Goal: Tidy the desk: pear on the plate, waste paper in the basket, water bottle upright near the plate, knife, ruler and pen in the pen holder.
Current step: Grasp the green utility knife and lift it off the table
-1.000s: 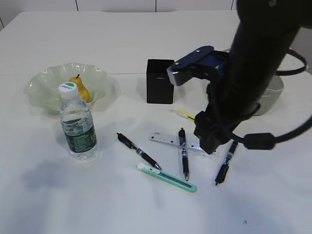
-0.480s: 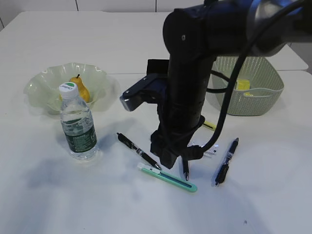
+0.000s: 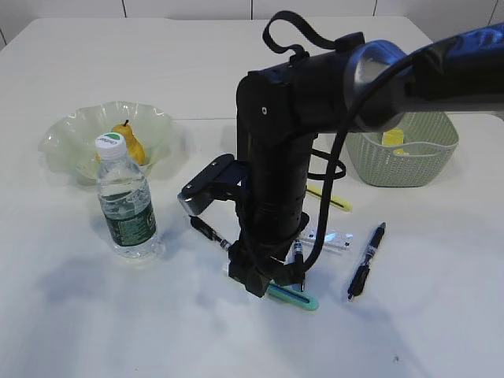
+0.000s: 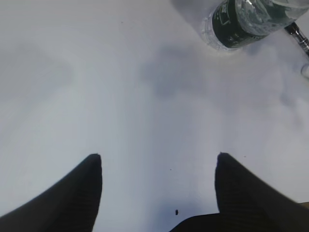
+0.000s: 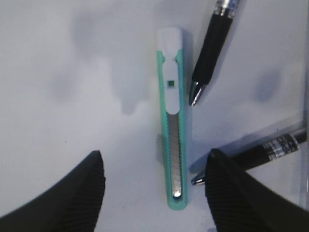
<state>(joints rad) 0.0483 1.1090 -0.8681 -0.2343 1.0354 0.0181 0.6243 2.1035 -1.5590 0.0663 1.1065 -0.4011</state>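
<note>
The right gripper hangs low over the knife, a thin green cutter with a white end that lies flat on the white table. Its two black fingers stand wide apart, one on each side of the knife, and they hold nothing. In the right wrist view, one black pen lies just beside the knife with its tip pointing at it, and a second black pen lies near the knife's blade end.

In the exterior view the big black arm hides most of the knife and the pen holder. Only a bit of the clear ruler peeks out beside the arm. A third pen lies farther from the knife, on the side toward the basket. Yellow waste paper sits inside the basket.

The pear rests in the plate. The water bottle stands upright just in front of the plate.

The left gripper hovers over bare table near the bottle, its fingers spread wide and empty.
</note>
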